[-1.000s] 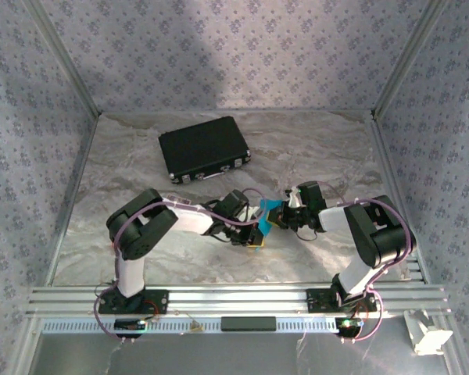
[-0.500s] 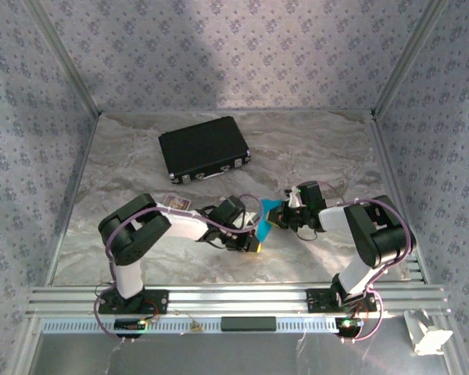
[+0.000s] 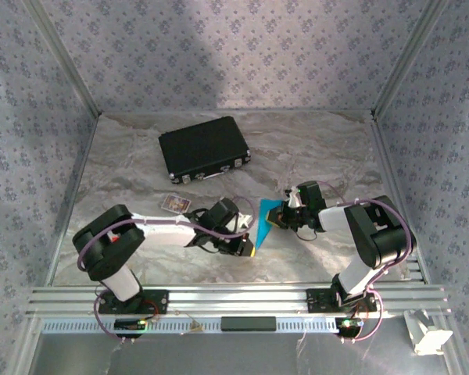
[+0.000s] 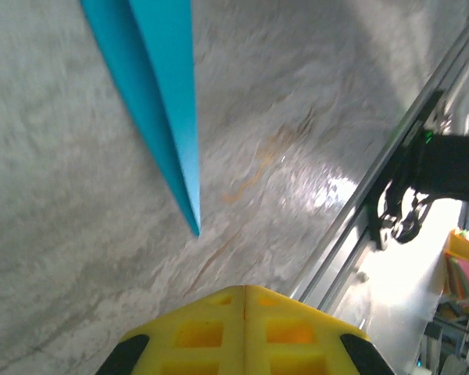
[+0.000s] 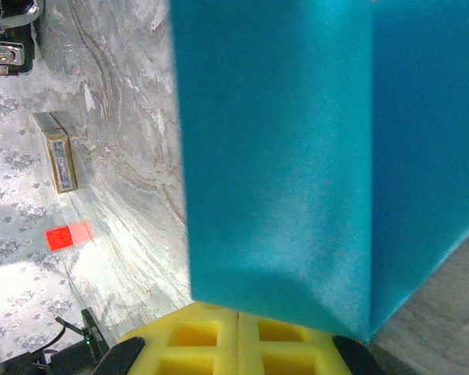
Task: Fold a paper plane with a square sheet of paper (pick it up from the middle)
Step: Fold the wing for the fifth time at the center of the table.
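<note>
The cyan-blue paper [image 3: 264, 217] is folded into a slim pointed paper plane shape and hangs just above the table's middle. My right gripper [image 3: 282, 221] is shut on its wide end; in the right wrist view the folded paper [image 5: 297, 156] rises straight out of the closed yellow jaws [image 5: 238, 315]. My left gripper [image 3: 248, 250] sits low, just left of and nearer than the paper's tip. In the left wrist view its yellow jaws [image 4: 245, 293] are shut with nothing between them, and the paper's sharp tip [image 4: 168, 94] points down ahead of them, apart from them.
A black case [image 3: 204, 148] lies at the back left. A small printed card [image 3: 174, 204] lies by the left forearm, also seen in the right wrist view [image 5: 59, 160] near a red block [image 5: 60, 237]. An aluminium rail [image 3: 234, 297] runs along the near edge.
My left arm has stretched out low, and its gripper has slid away from the paper toward the near edge, uncovering the card. The right gripper keeps holding the paper in place.
</note>
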`<state>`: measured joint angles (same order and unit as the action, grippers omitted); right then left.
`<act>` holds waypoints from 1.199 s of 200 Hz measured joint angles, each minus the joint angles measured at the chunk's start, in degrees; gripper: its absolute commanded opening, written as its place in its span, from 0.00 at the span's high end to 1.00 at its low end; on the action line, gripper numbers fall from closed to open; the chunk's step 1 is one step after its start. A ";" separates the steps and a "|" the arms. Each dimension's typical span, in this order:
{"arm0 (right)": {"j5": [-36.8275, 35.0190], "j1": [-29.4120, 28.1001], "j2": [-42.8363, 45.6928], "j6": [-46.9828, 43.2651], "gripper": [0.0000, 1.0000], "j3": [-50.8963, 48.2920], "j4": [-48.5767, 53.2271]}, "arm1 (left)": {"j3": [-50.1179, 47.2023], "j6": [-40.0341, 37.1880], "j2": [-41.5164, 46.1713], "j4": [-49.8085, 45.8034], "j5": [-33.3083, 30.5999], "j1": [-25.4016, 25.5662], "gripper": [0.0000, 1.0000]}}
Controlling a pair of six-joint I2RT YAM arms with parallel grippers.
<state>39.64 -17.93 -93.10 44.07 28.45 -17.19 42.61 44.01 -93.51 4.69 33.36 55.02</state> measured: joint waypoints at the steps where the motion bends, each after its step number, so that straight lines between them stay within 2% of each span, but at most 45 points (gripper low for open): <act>1: 0.00 0.00 0.00 -0.02 0.98 0.00 0.00 | 0.07 0.02 -0.02 0.04 0.00 -0.07 0.99; 44: -0.11 0.00 0.11 0.00 0.98 0.00 0.09 | 7.85 0.90 -6.64 1.31 0.24 -3.56 0.98; 112: -0.94 0.11 0.55 0.02 0.97 0.00 0.48 | 21.64 -0.76 -18.14 -1.97 0.92 -3.80 1.00; 202: -1.38 0.17 0.87 0.02 0.96 -0.02 0.66 | 19.28 -2.47 -20.31 -1.81 -1.70 -3.26 1.00; 240: -4.00 0.17 5.64 -0.42 0.94 -0.07 6.25 | 16.13 -6.03 -17.88 -1.38 -3.28 -2.45 1.00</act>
<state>35.64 -17.76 -87.46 43.66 28.38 -10.94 58.74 37.98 -111.39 3.31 30.09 52.58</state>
